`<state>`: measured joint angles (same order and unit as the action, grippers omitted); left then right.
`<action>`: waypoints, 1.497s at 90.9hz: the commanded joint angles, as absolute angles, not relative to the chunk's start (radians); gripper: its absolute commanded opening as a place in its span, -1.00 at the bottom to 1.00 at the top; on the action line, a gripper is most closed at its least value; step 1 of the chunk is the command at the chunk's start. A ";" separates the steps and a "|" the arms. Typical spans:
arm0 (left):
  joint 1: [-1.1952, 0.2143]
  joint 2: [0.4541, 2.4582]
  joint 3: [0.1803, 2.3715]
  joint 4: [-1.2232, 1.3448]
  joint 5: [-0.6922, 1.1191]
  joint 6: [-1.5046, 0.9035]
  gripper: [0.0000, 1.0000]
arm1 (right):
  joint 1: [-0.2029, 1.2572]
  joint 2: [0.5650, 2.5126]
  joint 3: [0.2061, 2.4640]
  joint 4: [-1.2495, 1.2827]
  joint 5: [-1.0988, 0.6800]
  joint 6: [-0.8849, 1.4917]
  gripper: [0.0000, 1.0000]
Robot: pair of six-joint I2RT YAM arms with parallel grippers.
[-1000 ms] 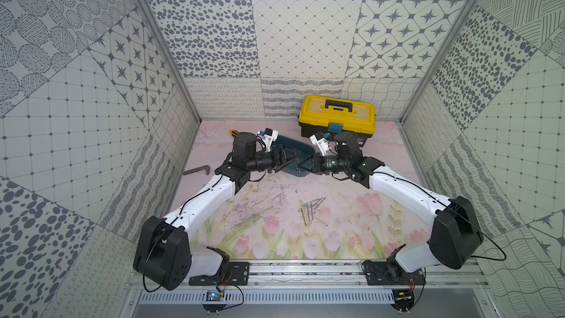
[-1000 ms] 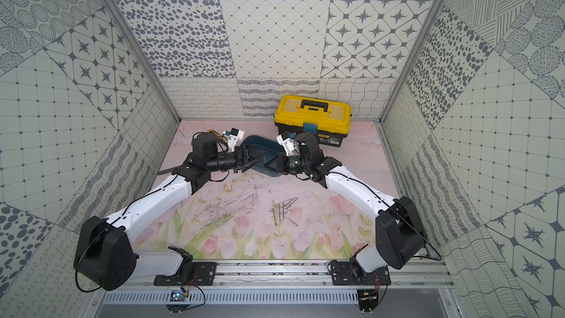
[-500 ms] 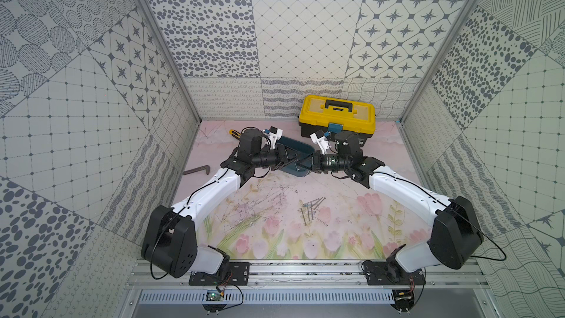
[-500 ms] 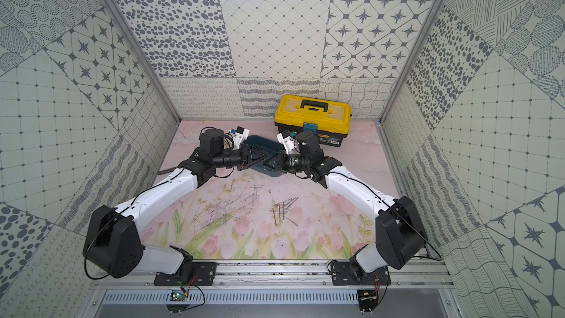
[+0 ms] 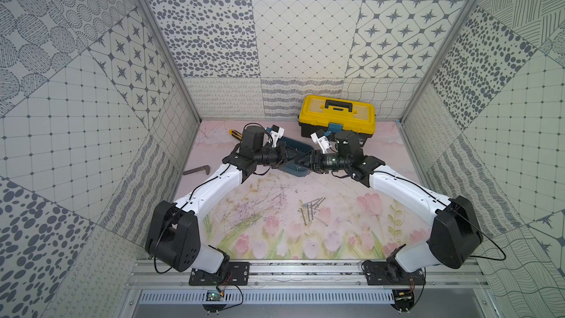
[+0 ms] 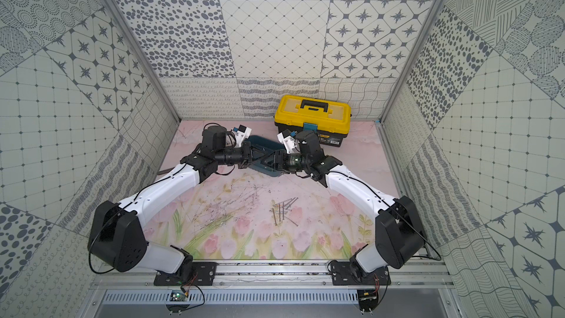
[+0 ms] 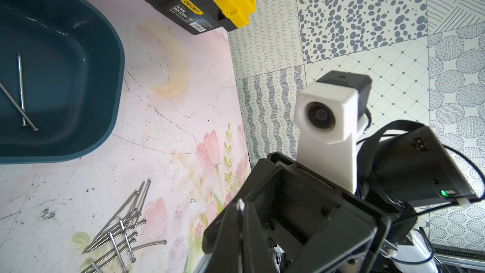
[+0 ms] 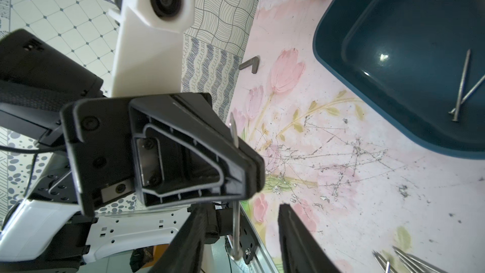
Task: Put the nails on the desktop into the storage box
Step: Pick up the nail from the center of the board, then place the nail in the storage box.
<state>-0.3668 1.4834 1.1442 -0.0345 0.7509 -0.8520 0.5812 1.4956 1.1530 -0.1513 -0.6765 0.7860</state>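
Observation:
Both grippers meet tip to tip over the teal storage box [image 5: 301, 172], which has two nails [image 7: 21, 87] lying inside. My left gripper [image 5: 290, 157] is shut on one thin grey nail [image 8: 236, 221]; its tip pokes out between the closed jaws [image 7: 240, 203]. My right gripper [image 8: 241, 245] is open, its fingers [image 8: 296, 245] standing either side of that nail without touching it. A loose pile of nails [image 5: 312, 212] lies on the tulip-printed desktop [image 5: 260, 209], nearer the front; the pile [image 6: 286, 209] shows in both top views.
A yellow-and-black toolbox [image 5: 336, 114] stands against the back wall behind the right gripper. A dark L-shaped bar [image 5: 198, 170] lies by the left wall. A yellow utility knife [image 5: 234, 133] lies at the back left, beyond the storage box [image 8: 322, 56].
My left gripper reached in toward the right one and closed on the nail. My right gripper, shut on that nail before, has opened.

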 commanded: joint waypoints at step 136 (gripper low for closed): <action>-0.370 2.256 1.785 -0.573 0.280 -0.436 -1.00 | 0.574 1.327 1.225 -0.582 -0.127 0.245 0.94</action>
